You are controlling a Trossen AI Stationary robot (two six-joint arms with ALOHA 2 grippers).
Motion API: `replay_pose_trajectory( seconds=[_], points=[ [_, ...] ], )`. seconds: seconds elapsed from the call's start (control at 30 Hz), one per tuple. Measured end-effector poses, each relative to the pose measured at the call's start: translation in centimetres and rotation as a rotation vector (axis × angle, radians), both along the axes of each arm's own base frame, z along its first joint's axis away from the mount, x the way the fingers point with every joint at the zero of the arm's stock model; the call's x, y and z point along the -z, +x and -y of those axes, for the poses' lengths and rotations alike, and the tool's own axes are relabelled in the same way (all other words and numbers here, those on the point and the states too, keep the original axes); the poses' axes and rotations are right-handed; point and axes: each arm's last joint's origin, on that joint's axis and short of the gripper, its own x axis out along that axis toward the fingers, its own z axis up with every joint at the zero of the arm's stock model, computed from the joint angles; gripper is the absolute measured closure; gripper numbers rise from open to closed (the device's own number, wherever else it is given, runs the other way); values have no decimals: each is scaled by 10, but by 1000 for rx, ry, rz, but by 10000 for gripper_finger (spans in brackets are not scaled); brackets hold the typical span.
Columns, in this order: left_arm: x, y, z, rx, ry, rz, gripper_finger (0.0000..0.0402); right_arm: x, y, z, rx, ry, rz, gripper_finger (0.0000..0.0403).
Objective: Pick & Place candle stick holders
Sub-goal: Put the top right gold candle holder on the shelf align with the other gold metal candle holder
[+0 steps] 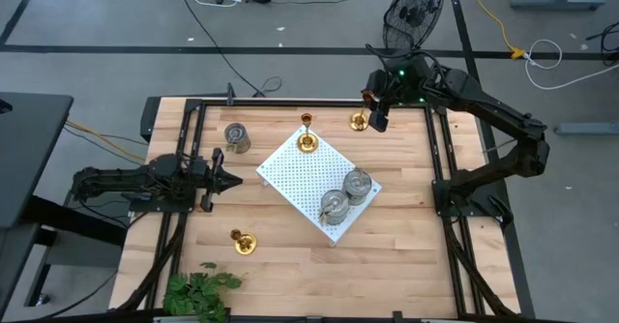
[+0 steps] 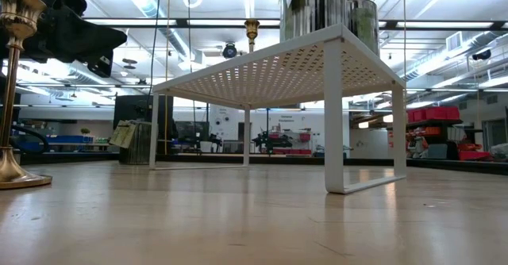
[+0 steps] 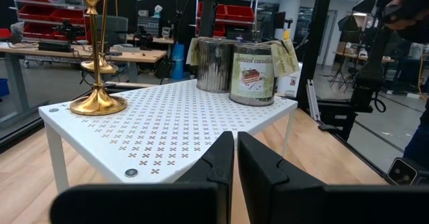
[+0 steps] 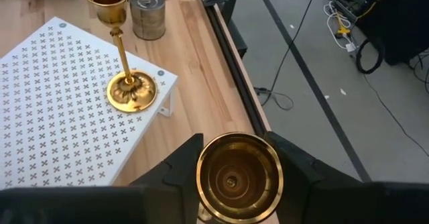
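My right gripper (image 1: 377, 118) is over the table's far right part, shut on a brass candle stick holder (image 4: 238, 177). My left gripper (image 1: 224, 178) waits shut and level at the table's left, pointing at the white perforated board (image 1: 300, 173). On the board a second brass holder (image 1: 307, 141) stands on its round base, along with two silver-grey tins (image 1: 358, 185) (image 1: 334, 206). A third tin (image 1: 236, 137) sits on the table at the far left. Another brass holder (image 1: 242, 243) stands near the front left. My right gripper pinches the brass holder between its two fingers (image 4: 184, 163), one on each side of a round brass end (image 4: 201, 184) that faces the wrist camera. The fingers slant down from the table's far right. That round end hides the rest of the holder.
A dark metal frame (image 1: 440, 149) runs along the table's sides and far edge. A green leafy plant (image 1: 198, 289) sits at the front left corner. A fan (image 1: 414, 9) stands on the floor beyond the far edge. Bare wood (image 1: 387, 255) lies at the front right.
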Motion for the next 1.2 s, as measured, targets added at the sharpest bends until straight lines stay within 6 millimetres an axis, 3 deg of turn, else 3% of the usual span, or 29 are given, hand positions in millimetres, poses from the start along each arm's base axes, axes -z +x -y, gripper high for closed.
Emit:
replay_pose_trajectory(
  seconds=[1.2],
  points=[
    [0, 0, 0, 0, 0, 0, 376, 3, -3, -1, -27, -7, -57, 266]
  ],
)
